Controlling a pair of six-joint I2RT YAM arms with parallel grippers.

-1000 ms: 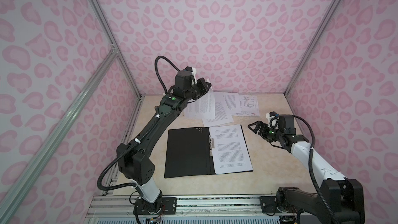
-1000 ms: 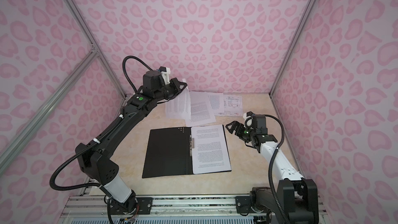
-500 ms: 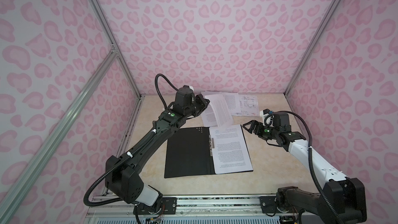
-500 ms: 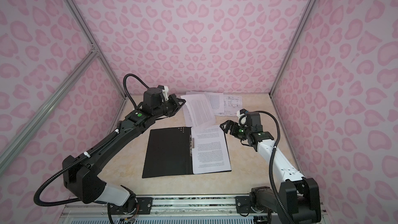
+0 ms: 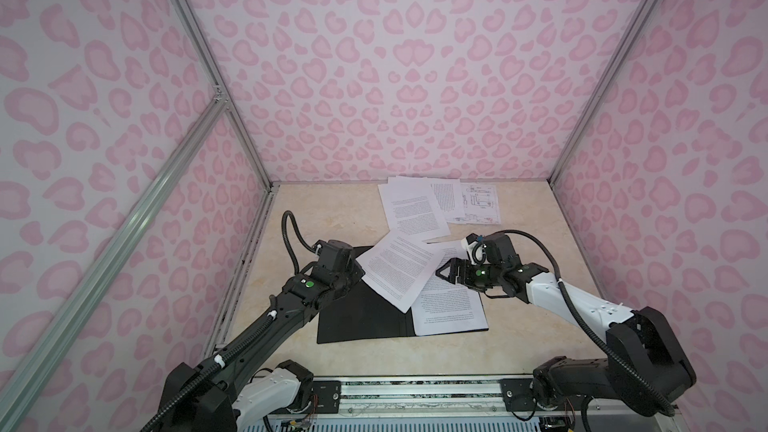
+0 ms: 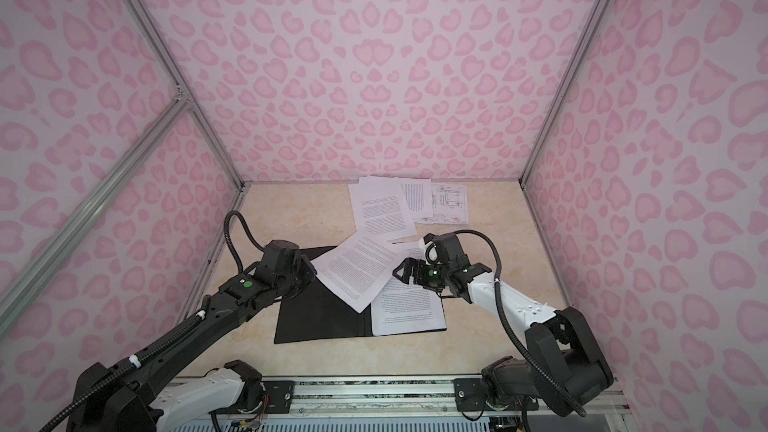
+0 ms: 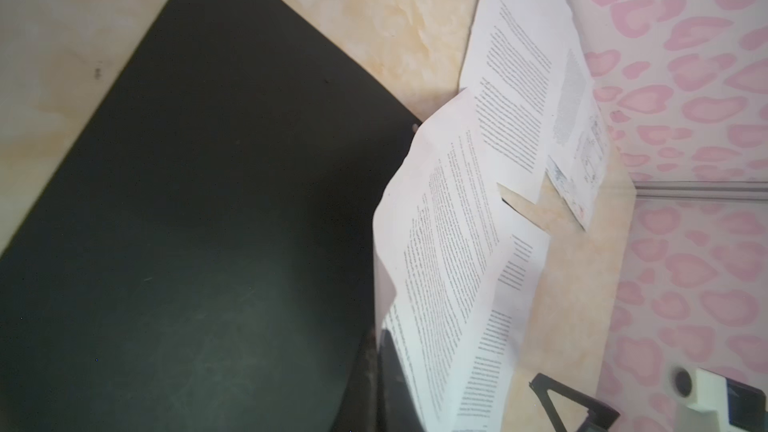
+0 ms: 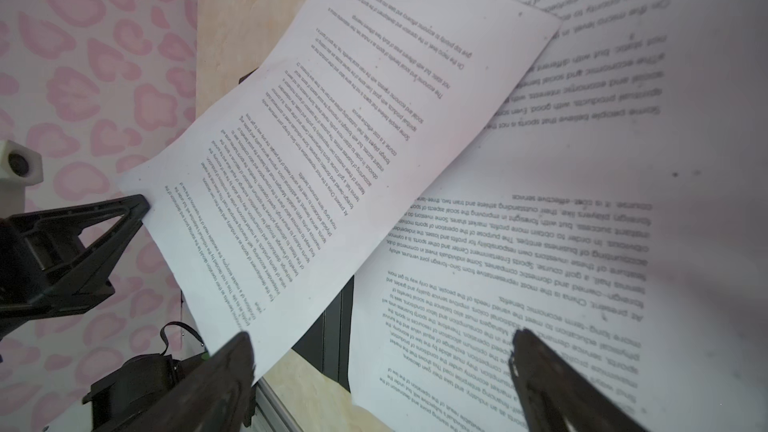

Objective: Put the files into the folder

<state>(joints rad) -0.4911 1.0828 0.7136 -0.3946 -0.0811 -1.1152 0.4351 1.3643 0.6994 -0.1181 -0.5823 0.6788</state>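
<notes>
Folder lies open on the marbled table, matte black inside, one printed sheet on its right half. Left gripper is clamped on the corner of a second thin sheet slanting over it; right gripper has its fingers spread apart beside that sheet. Other files fan out near the back wall.

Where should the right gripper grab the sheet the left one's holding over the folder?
The free edge facing the right gripper, coming in from the right. The left gripper pinches the far corner, so the sheet slopes and that edge probably clears the folder.
</notes>
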